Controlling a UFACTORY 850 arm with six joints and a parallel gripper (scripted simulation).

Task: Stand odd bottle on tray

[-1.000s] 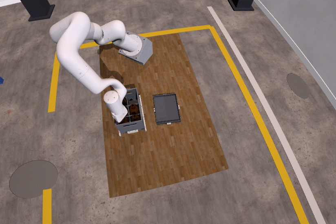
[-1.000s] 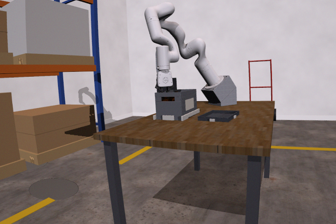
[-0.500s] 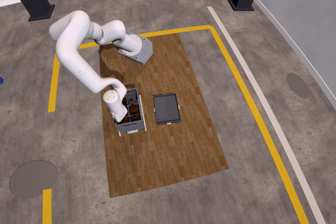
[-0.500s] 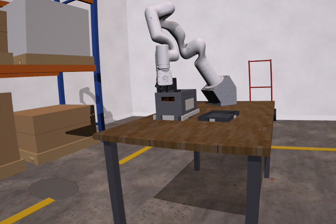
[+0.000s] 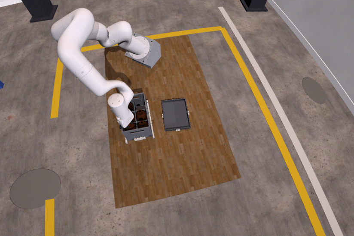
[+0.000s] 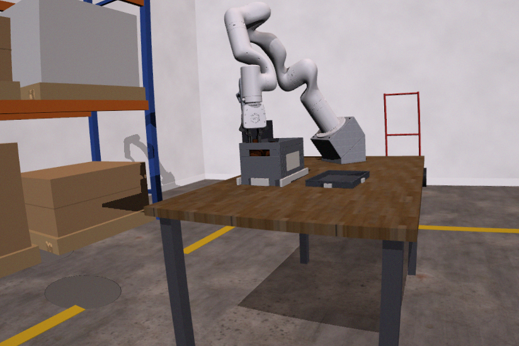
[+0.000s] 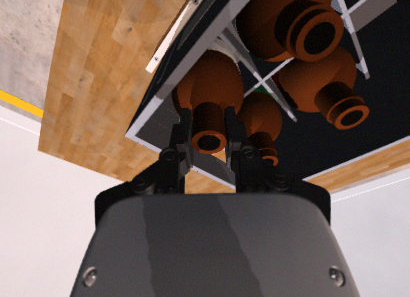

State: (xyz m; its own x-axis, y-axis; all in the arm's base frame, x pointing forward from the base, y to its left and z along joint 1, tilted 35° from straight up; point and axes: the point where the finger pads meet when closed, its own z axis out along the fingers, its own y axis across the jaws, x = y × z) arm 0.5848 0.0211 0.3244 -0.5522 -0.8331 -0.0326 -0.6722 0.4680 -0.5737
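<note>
My gripper [image 7: 208, 120] [image 6: 254, 141] is shut on the neck of a brown bottle [image 7: 209, 81] just below its mouth. The bottle hangs in a corner cell of the grey crate [image 5: 138, 134] [image 6: 260, 167] [image 7: 150, 112], its body still largely between the walls. Its base is hidden. In the wrist view a second bottle [image 7: 272, 26], a third bottle [image 7: 317, 84] and a smaller-looking bottle [image 7: 261, 114] stand in other cells. The arm hides part of the crate in the top view. The dark tray [image 5: 175, 113] [image 6: 335, 177] lies level beside the crate with no bottle on it.
White strips [image 5: 139, 138] [image 6: 259, 181] sit against the crate's base, and small white blocks [image 5: 177, 130] [image 6: 327, 185] sit around the tray. Thin dividers part the crate's cells. The wooden table [image 5: 177, 167] [image 6: 285, 208] carries both. The arm's base [image 5: 151, 54] [image 6: 347, 145] stands behind them.
</note>
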